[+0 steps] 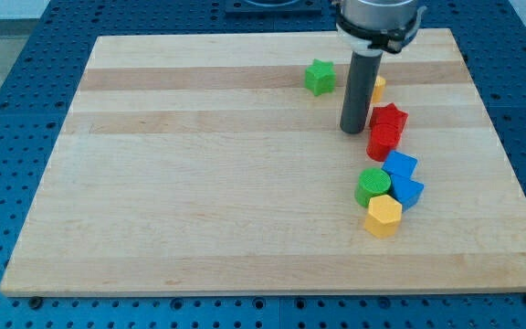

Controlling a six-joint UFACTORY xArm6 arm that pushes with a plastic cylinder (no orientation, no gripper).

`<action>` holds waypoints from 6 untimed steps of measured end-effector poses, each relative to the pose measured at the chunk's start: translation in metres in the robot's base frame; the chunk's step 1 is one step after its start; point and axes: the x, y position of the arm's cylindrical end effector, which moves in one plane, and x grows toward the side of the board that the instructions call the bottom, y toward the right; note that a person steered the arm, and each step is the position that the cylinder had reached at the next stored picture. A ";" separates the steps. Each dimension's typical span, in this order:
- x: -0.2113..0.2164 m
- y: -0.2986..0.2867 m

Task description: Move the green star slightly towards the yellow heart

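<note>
The green star (319,78) lies near the view's top, a little right of centre, on the wooden board (199,183). The yellow heart (377,89) is to its right, mostly hidden behind the dark rod. My tip (352,131) rests on the board below and to the right of the green star, just left of the red blocks, apart from the star.
Right of my tip are a red star-like block (389,118) and a red cylinder (383,142). Below them cluster a blue block (400,167), another blue block (408,191), a green cylinder (372,186) and a yellow hexagon (383,215).
</note>
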 end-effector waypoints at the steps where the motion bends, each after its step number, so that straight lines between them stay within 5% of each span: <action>1: 0.000 -0.053; 2: -0.026 -0.100; 4: -0.111 -0.106; 6: -0.111 -0.058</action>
